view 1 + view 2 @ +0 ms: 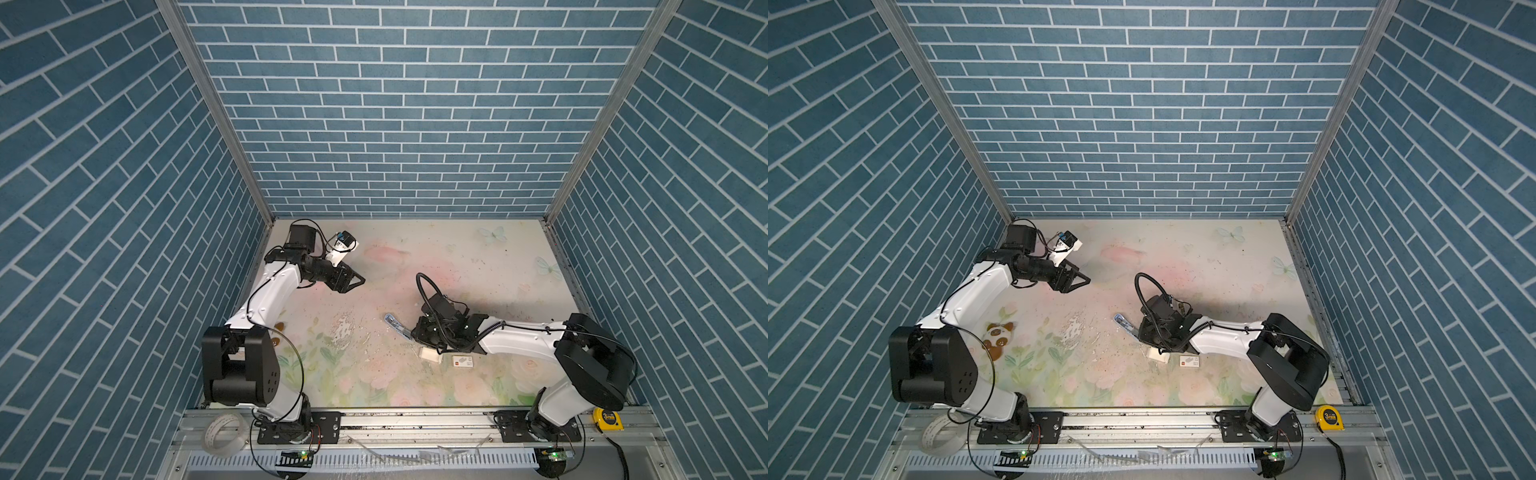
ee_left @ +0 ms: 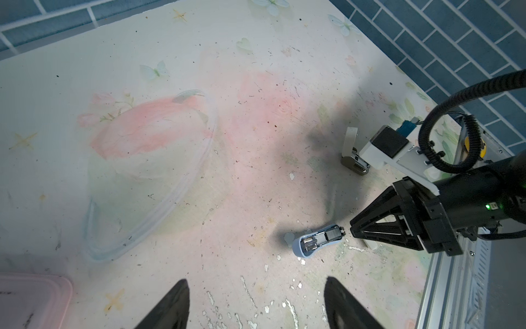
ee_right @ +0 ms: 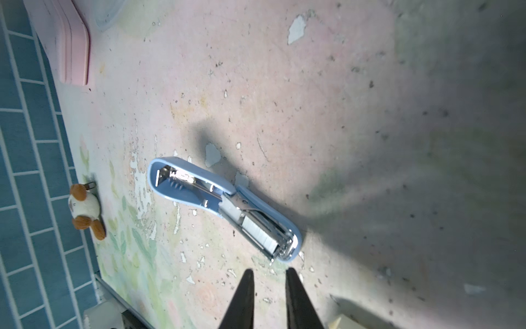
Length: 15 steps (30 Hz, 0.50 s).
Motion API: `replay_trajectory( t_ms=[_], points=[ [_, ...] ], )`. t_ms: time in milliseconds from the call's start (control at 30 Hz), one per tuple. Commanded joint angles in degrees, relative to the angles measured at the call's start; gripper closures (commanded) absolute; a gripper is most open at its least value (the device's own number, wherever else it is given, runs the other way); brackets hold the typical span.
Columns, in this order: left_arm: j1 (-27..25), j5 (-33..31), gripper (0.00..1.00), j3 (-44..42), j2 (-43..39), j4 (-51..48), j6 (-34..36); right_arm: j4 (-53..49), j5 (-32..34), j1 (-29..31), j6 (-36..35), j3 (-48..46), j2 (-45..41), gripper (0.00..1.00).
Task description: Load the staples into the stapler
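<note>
**A:** We're boxed in by blue brick-pattern walls point(image 1: 395, 104) on three sides. The tabletop point(image 1: 436, 257) is a pastel flower print in pinks and greens, with pale butterflies toward the back.

**B:** It's a worn print, too, with white flaked patches and dark specks, thickest just ahead of the right claw point(image 3: 269, 270).

**A:** That claw's fingers stand narrowly apart with nothing between them. Right off its tips lies the stapler point(image 3: 216, 199), light blue and folded open flat, close but not touching.

**B:** And there are the staples point(image 3: 260, 232), a grey strip sitting in the open magazine at the end nearest those tips.

**A:** Back beside that claw's wrist lie a small white cardboard tray point(image 1: 430, 354) and a white sleeve point(image 1: 462, 362) with a red mark.

**B:** The left claw point(image 2: 256, 284) is spread wide and empty. It hangs over bare print, well apart from the stapler.

**A:** Far beyond the right claw's tips, by the side wall, there's a brown-and-white plush toy point(image 3: 85, 210).

**B:** Along the front edge runs an aluminium rail point(image 1: 415, 419), with a yellow tape measure point(image 1: 608, 417) at one end and a roll of clear tape point(image 1: 222, 430) at the other.
</note>
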Motion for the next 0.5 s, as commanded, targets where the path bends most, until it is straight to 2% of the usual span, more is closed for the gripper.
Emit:
replay_trajectory(
  t_ms=[0, 467],
  points=[
    [-0.1, 1.6, 0.24, -1.3, -1.7, -1.4, 1.8, 3.7, -2.1, -0.3, 5.5, -1.1, 1.8, 0.79],
    [-0.1, 1.9, 0.24, -2.6, -2.9, -1.0, 1.9, 3.9, -3.0, -1.8, 4.3, -1.3, 3.0, 0.81]
  ],
)
